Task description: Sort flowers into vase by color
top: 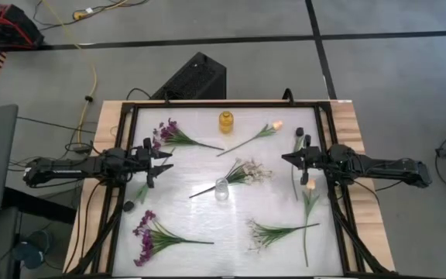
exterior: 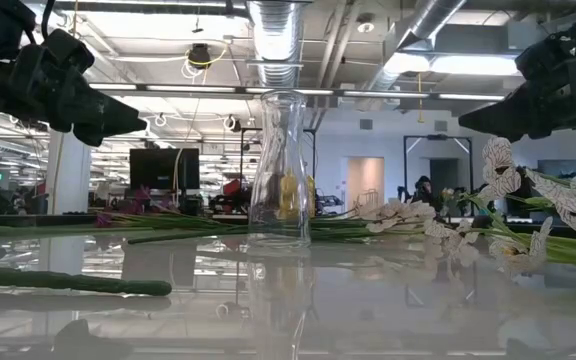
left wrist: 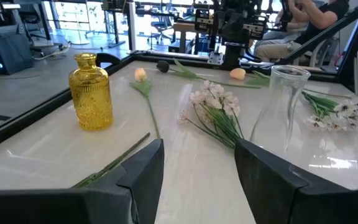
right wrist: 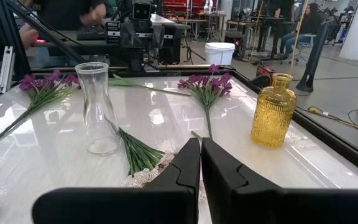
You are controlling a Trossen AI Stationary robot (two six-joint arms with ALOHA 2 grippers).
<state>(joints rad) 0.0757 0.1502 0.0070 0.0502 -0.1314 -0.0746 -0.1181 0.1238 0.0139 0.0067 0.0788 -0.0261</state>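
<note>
Both grippers hover above the white table, touching nothing. My left gripper (top: 167, 161) (left wrist: 199, 149) is open at the left side, between two purple sprays (top: 175, 135) (top: 150, 232) that lie flat. My right gripper (top: 286, 159) (right wrist: 201, 144) is shut at the right side, near a dark bud (top: 300, 131) and a peach tulip (top: 310, 186). A clear glass vase (top: 221, 189) (exterior: 279, 165) stands upright at the centre beside a white spray (top: 248, 171). A yellow glass vase (top: 225, 121) (left wrist: 92, 93) stands near the far edge, with another tulip (top: 273, 125) beside it. A second white spray (top: 265, 232) lies toward the near right.
A black frame (top: 120, 155) borders the table on all sides. Flower stems lie scattered across the surface; bare table shows between the clear vase and the near edge. People and other equipment show beyond the table in the wrist views.
</note>
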